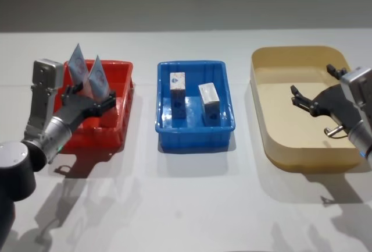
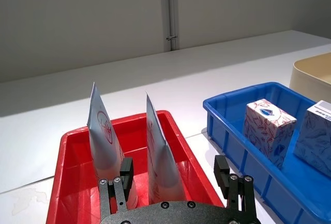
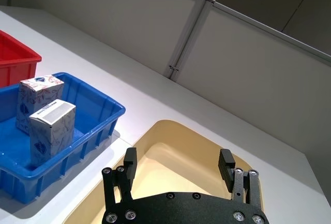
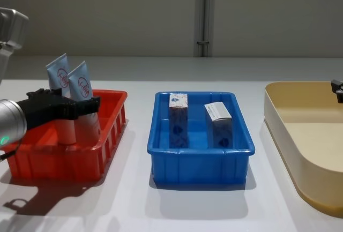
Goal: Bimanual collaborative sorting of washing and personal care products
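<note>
First, a big white table (image 1: 186,205), wide and flat, with three tubs in a row on top. Biggest of the three: the beige tub (image 1: 290,130), far over on the right. Next in size, the blue tub (image 1: 195,140), right in the middle. Then the red tub (image 1: 102,135), off on the left. All three apart, none touching.

Now the left gripper (image 2: 173,169), low over the red tub, reaching in from the near left side, fingers spread wide and pinching nothing. Then the right gripper (image 3: 177,159), up above the beige tub, fingers spread wide too, holding nothing at all.

Smaller still, two tall cartons with white tops, red squiggles and a small blue badge on the sides, both inside the blue tub. Nearer the red tub, the left carton (image 1: 178,92), standing upright. Just beside it, the right carton (image 1: 209,99), upright as well, with a little gap between.

Last and smallest, two pale tubes with a red round mark, both inside the red tub, standing with the flat ends up and the bottoms hidden. A bit farther back, the left tube (image 1: 77,66). Closer, the right tube (image 1: 97,77), close beside the first. From the left wrist, the right tube seen in the gap between the two spread fingers. Hard to tell whether touched by a finger or not.
</note>
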`<state>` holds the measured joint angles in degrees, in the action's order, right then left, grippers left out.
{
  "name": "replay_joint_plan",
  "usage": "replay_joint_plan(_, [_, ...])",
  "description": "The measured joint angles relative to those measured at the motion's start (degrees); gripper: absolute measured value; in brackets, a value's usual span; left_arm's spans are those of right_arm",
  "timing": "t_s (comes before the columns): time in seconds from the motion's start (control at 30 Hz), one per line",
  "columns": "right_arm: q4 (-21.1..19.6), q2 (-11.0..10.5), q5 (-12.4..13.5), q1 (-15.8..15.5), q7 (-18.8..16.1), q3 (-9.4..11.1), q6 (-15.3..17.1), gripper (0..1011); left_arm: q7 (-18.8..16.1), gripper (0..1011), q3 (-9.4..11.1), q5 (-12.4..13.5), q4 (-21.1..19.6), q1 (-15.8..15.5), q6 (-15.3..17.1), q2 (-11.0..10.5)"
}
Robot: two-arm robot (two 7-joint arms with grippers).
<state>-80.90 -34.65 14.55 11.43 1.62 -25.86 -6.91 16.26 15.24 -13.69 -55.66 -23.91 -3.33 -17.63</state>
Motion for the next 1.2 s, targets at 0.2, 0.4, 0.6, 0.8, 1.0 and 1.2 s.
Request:
replay_joint_plan(0.2, [0.0, 0.0, 0.0, 0.0, 0.0, 0.0, 0.0, 1000, 0.4, 1001, -0.2, 0.9, 2.2, -1.2, -0.6, 0.9])
replay_joint_plan(0.4, [0.0, 0.0, 0.0, 0.0, 0.0, 0.0, 0.0, 1000, 0.8, 1002, -0.5, 1.8, 4.2, -2.3, -1.2, 1.6])
replay_joint_plan(0.6, [0.0, 0.0, 0.0, 0.0, 0.0, 0.0, 0.0, 1000, 1.2, 1002, -0.8, 2.7, 6.2, -3.5, -2.0, 2.3])
replay_joint_plan(0.8, [0.0, 0.0, 0.0, 0.0, 0.0, 0.0, 0.0, 1000, 1.5, 1002, -1.2, 3.5, 8.1, -4.6, -2.5, 3.0])
replay_joint_plan(1.0, [0.0, 0.0, 0.0, 0.0, 0.0, 0.0, 0.0, 1001, 1.8, 1002, -1.5, 4.6, 10.3, -5.9, -3.3, 3.9])
replay_joint_plan(1.2, [0.0, 0.0, 0.0, 0.0, 0.0, 0.0, 0.0, 1000, 2.1, 1002, -1.8, 5.5, 11.9, -6.8, -3.9, 4.5])
